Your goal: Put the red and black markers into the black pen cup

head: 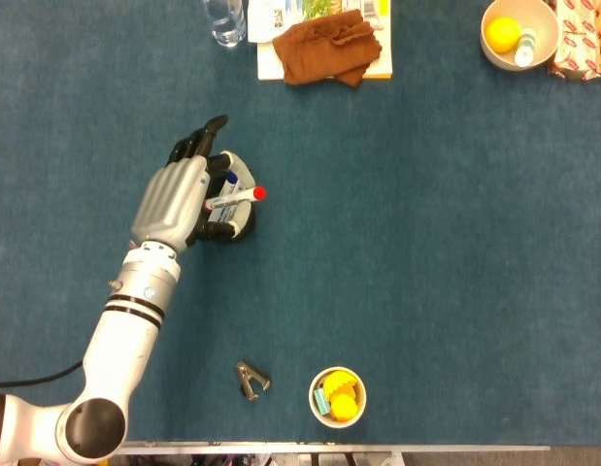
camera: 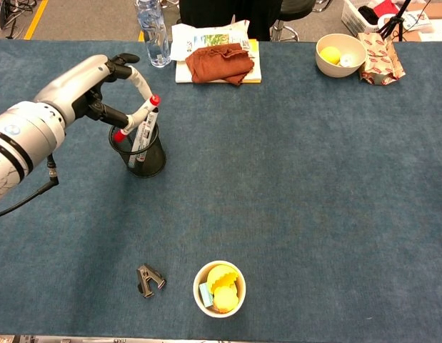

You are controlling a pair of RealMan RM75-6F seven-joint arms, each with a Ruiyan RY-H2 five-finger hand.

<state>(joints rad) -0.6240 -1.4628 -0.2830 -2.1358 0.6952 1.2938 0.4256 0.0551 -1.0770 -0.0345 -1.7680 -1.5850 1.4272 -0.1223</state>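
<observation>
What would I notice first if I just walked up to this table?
Probably the robot's big silver left hand at the table's left, holding a red marker tilted over the black pen cup. Then the yellow things: a small cup at the near edge and a bowl at the far right.

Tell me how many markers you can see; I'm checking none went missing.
3. The red marker is held by the left hand above the black pen cup; the blue and black markers stand inside. Others may be hidden.
</observation>
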